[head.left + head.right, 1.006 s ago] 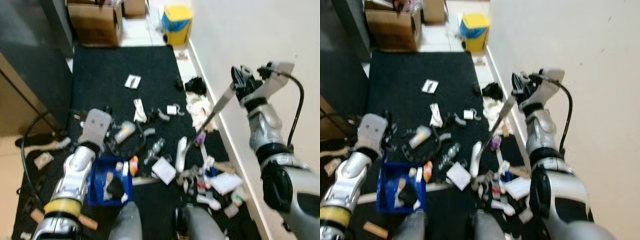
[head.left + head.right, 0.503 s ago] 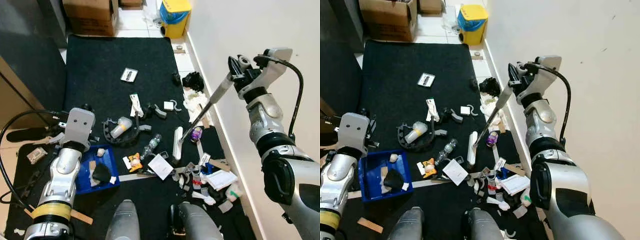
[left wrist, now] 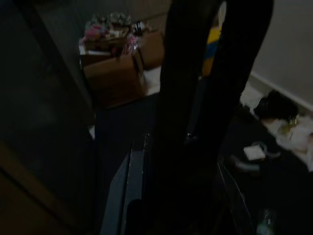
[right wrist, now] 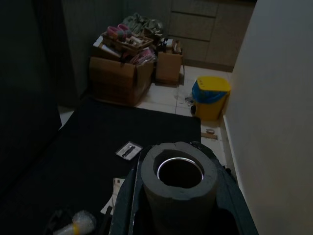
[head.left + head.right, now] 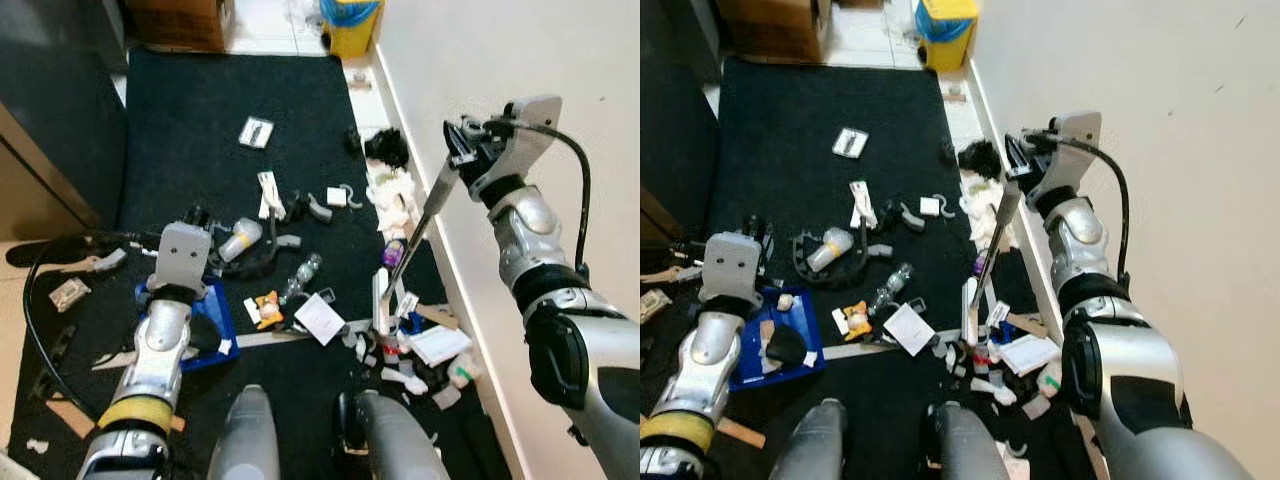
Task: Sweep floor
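My right gripper (image 5: 462, 158) is shut on the top of a grey broom handle (image 4: 180, 172), raised beside the white wall. The handle slants down to a white broom head (image 5: 382, 300) standing among litter on the black mat (image 5: 200, 110). Bottles, papers and plastic scraps lie scattered, with a dense pile (image 5: 415, 350) by the wall near my feet. My left gripper (image 5: 194, 216) is low on the left, its dark fingers (image 3: 195, 98) shut on the upright handle of a blue dustpan (image 5: 790, 335). That pan rests on the mat under the forearm with some scraps in it.
A yellow bin (image 5: 945, 15) and cardboard boxes (image 4: 117, 78) stand on tiles beyond the mat's far end. The white wall (image 5: 540, 60) runs along the right. A black cable (image 5: 40, 290) loops from my left arm beside dark cabinets. My two legs (image 5: 300, 440) show at bottom.
The broom head has swept toward my feet and the wall, pushing litter into the near pile. The dustpan has shifted with my left arm. The camera has moved too.
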You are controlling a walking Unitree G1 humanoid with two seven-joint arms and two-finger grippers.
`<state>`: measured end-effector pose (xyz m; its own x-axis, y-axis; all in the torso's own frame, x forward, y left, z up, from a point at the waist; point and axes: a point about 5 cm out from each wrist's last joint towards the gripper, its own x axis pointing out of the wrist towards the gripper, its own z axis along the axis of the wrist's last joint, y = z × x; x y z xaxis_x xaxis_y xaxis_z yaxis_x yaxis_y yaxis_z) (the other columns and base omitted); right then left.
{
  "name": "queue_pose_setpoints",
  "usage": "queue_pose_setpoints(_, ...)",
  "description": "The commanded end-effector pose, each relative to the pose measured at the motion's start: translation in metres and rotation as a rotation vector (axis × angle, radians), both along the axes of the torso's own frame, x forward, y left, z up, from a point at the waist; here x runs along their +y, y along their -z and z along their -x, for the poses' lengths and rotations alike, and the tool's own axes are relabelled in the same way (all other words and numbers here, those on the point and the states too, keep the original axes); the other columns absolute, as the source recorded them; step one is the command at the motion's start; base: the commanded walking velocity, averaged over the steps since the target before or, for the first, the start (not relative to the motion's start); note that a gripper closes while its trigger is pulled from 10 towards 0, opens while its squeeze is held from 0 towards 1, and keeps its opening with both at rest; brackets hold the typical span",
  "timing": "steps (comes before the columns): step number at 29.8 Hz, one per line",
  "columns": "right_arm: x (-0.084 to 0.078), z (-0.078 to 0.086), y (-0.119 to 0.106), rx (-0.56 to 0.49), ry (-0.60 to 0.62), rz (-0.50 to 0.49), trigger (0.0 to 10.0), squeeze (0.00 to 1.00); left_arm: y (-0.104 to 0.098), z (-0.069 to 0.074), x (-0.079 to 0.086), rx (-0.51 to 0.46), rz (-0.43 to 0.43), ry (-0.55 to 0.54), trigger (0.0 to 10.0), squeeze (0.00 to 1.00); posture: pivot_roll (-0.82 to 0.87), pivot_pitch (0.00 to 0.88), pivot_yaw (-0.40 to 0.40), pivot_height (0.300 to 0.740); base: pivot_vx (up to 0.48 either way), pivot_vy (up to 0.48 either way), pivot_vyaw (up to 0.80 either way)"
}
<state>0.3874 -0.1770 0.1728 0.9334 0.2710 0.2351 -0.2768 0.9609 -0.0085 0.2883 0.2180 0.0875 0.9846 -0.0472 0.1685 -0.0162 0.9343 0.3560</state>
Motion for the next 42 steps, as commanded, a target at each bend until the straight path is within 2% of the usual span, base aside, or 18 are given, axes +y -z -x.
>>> queue_pose_setpoints(1, -0.004, -0.002, -0.011, -0.042, 0.015, 0.020, 10.0, 0.00, 0.012, 0.001, -0.032, 0.019, 0.160, 0.071, 10.0, 0.00, 0.01, 0.232, -0.257, 0.740, 0.000, 0.000, 0.00)
queue_pose_setpoints(4, 0.000, -0.004, -0.015, -0.048, 0.010, 0.009, 10.0, 0.00, 0.000, -0.007, -0.047, -0.029, 0.273, 0.127, 10.0, 0.00, 0.01, 0.234, -0.255, 0.740, 0.000, 0.000, 0.00)
queue_pose_setpoints(5, 0.002, -0.004, -0.015, -0.047, 0.005, 0.006, 10.0, 0.00, 0.002, -0.008, -0.053, -0.012, 0.307, 0.155, 10.0, 0.00, 0.01, 0.232, -0.255, 0.740, 0.000, 0.000, 0.00)
queue_pose_setpoints(12, 0.013, -0.004, -0.009, -0.032, -0.026, 0.023, 10.0, 0.00, 0.015, -0.004, -0.069, 0.037, 0.350, 0.217, 10.0, 0.00, 0.00, 0.233, -0.256, 0.740, 0.000, 0.000, 0.00)
queue_pose_setpoints(15, 0.016, -0.003, -0.007, -0.025, -0.040, 0.031, 10.0, 0.00, 0.018, -0.002, -0.074, 0.045, 0.310, 0.235, 10.0, 0.00, 0.01, 0.236, -0.261, 0.740, 0.000, 0.000, 0.00)
queue_pose_setpoints(16, 0.019, -0.003, -0.005, -0.021, -0.049, 0.040, 10.0, 0.00, 0.026, -0.001, -0.071, 0.089, 0.220, 0.225, 10.0, 0.00, 0.01, 0.236, -0.262, 0.740, 0.000, 0.000, 0.00)
queue_pose_setpoints(19, 0.020, -0.003, -0.004, -0.020, -0.051, 0.045, 10.0, 0.00, 0.030, 0.001, -0.068, 0.110, 0.200, 0.218, 10.0, 0.00, 0.01, 0.235, -0.262, 0.740, 0.000, 0.000, 0.00)
queue_pose_setpoints(23, 0.019, -0.002, -0.003, -0.015, -0.048, 0.049, 10.0, 0.00, 0.036, 0.004, -0.059, 0.137, 0.166, 0.199, 10.0, 0.00, 0.01, 0.227, -0.257, 0.740, 0.000, 0.000, 0.00)
queue_pose_setpoints(25, 0.017, -0.002, -0.001, -0.005, -0.036, 0.034, 10.0, 0.00, 0.043, 0.008, -0.043, 0.170, 0.068, 0.135, 10.0, 0.00, 0.02, 0.216, -0.247, 0.740, 0.000, 0.000, 0.00)
queue_pose_setpoints(29, 0.018, -0.001, 0.004, 0.016, -0.043, -0.003, 10.0, 0.00, 0.048, 0.010, -0.031, 0.211, -0.024, 0.073, 10.0, 0.00, 0.03, 0.208, -0.238, 0.740, 0.000, 0.000, 0.00)
queue_pose_setpoints(30, 0.018, -0.001, 0.004, 0.016, -0.043, -0.003, 10.0, 0.00, 0.048, 0.010, -0.031, 0.211, -0.024, 0.073, 10.0, 0.00, 0.03, 0.208, -0.238, 0.740, 0.000, 0.000, 0.00)
queue_pose_setpoints(31, 0.019, 0.000, 0.007, 0.026, -0.055, -0.039, 10.0, 0.00, 0.048, 0.011, -0.025, 0.213, -0.056, 0.044, 10.0, 0.00, 0.03, 0.198, -0.234, 0.740, 0.000, 0.000, 0.00)
queue_pose_setpoints(34, 0.020, 0.001, 0.008, 0.033, -0.063, -0.063, 10.0, 0.00, 0.048, 0.012, -0.021, 0.212, -0.077, 0.024, 10.0, 0.00, 0.03, 0.198, -0.234, 0.740, 0.000, 0.000, 0.00)
queue_pose_setpoints(36, 0.029, 0.001, 0.011, 0.054, -0.087, -0.195, 10.0, 0.00, 0.049, 0.012, -0.010, 0.230, -0.086, -0.041, 10.0, 0.00, 0.05, 0.175, -0.234, 0.740, 0.000, 0.000, 0.00)
queue_pose_setpoints(39, 0.033, 0.001, 0.012, 0.060, -0.097, -0.246, 10.0, 0.00, 0.051, 0.012, -0.007, 0.239, -0.084, -0.060, 10.0, 0.00, 0.05, 0.175, -0.234, 0.740, 0.000, 0.000, 0.00)
queue_pose_setpoints(40, 0.040, 0.000, 0.012, 0.069, -0.117, -0.317, 10.0, 0.00, 0.052, 0.011, -0.007, 0.250, -0.078, -0.070, 10.0, 0.00, 0.05, 0.165, -0.232, 0.740, 0.000, 0.000, 0.00)
queue_pose_setpoints(41, 0.060, -0.003, 0.003, 0.077, -0.176, -0.458, 10.0, 0.00, 0.050, 0.004, -0.013, 0.252, -0.065, -0.070, 10.0, 0.00, 0.05, 0.156, -0.226, 0.740, 0.000, 0.000, 0.00)
queue_pose_setpoints(42, 0.060, -0.003, 0.003, 0.077, -0.176, -0.458, 10.0, 0.00, 0.050, 0.004, -0.013, 0.252, -0.065, -0.070, 10.0, 0.00, 0.05, 0.156, -0.226, 0.740, 0.000, 0.000, 0.00)
